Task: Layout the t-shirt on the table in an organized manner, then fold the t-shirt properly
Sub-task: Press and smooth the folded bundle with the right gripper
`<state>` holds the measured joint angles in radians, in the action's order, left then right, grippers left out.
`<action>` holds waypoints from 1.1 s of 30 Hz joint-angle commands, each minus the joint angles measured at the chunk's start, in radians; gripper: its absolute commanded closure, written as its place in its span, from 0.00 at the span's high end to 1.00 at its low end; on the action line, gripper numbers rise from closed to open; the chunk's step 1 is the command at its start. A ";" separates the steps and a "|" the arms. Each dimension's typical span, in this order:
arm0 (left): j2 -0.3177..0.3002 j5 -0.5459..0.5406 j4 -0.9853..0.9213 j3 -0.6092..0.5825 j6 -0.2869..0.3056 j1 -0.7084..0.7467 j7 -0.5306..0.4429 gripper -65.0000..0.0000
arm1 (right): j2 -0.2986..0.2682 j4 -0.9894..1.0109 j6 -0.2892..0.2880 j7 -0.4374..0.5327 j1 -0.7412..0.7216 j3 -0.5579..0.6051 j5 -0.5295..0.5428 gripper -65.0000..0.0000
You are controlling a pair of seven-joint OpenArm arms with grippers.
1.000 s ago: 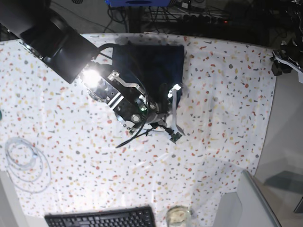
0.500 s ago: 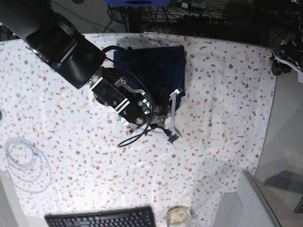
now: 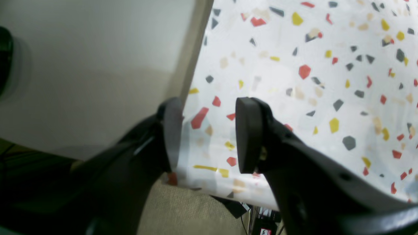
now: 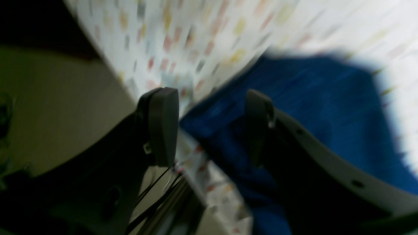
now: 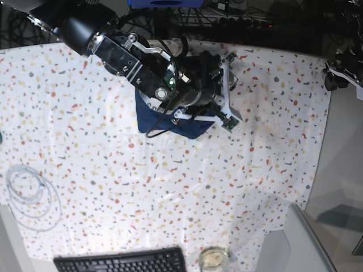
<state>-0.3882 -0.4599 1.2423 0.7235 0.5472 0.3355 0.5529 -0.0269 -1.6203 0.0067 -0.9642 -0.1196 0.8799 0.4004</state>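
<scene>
The navy t-shirt point(image 5: 190, 127) lies as a folded bundle near the far middle of the table point(image 5: 255, 153), mostly hidden under my right arm. My right gripper point(image 5: 229, 93) hangs over the shirt's right side, open. In the blurred right wrist view, the right gripper point(image 4: 210, 127) holds nothing, and the blue t-shirt point(image 4: 310, 107) shows behind and below it. My left gripper point(image 3: 209, 137) is open and empty. It hovers over the edge of the speckled table point(image 3: 310, 81), at the far right of the base view point(image 5: 339, 73).
A black keyboard point(image 5: 122, 262) and a glass point(image 5: 213, 258) sit at the near edge. A coil of clear tubing point(image 5: 28, 195) lies at the left. A grey panel point(image 5: 298, 243) stands at the near right corner. Cables run behind the far edge.
My right arm swung from the shirt's near edge up toward the far side. Its gripper went from shut to open. The left gripper stayed put.
</scene>
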 commanded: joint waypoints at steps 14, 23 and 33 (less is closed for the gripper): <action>-0.024 -0.012 0.014 0.008 0.000 0.004 -0.018 0.40 | 0.081 0.220 0.000 0.077 -0.001 -0.003 0.005 0.48; -0.024 -0.012 0.014 0.008 0.000 0.003 -0.020 0.40 | 0.074 0.262 0.000 0.141 0.004 -0.003 0.005 0.08; -0.024 -0.012 0.015 0.008 0.000 -0.005 -0.020 0.40 | 0.031 0.134 -0.003 0.070 0.033 0.072 0.005 0.01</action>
<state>-0.3878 -0.4606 1.2423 0.7238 0.5476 0.3325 0.5499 -0.0143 -1.4685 0.0105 -0.9016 -0.0799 0.9443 0.3882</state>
